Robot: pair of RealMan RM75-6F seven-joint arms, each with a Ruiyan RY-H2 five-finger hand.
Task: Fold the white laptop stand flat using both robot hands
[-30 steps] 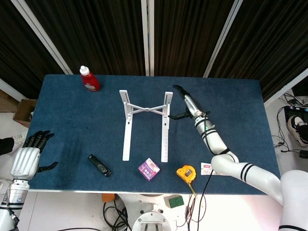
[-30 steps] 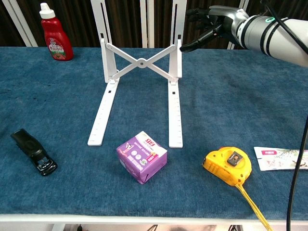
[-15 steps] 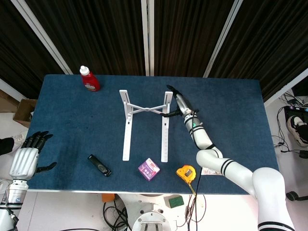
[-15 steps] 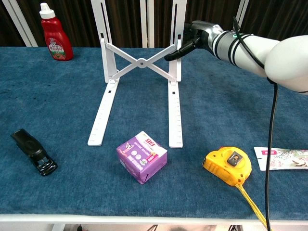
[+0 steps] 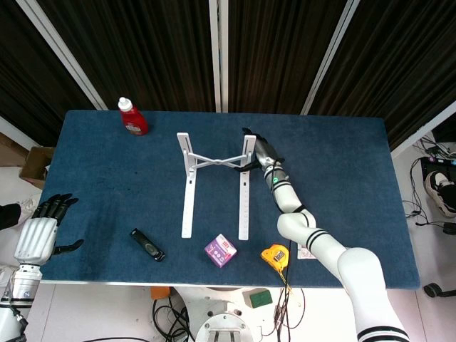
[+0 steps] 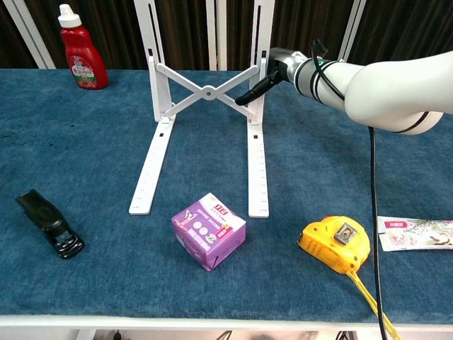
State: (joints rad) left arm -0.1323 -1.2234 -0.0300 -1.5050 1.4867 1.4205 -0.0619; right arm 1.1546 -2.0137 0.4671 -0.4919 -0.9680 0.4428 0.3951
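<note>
One white laptop stand [image 5: 215,182] upright on the bench [image 5: 107,178].
Right robot hand [image 5: 258,151] grips its right upright; left robot hand [image 5: 44,231] spread, holding nothing.

A blue-covered desk [image 5: 107,171] held a red bottle with a white cap [image 5: 132,117] at its far left. Along the near edge lay a black stapler [image 5: 147,244], a purple box [image 5: 220,250], a yellow tape measure [image 5: 276,255] and a white packet [image 6: 416,233] at the right.
</note>
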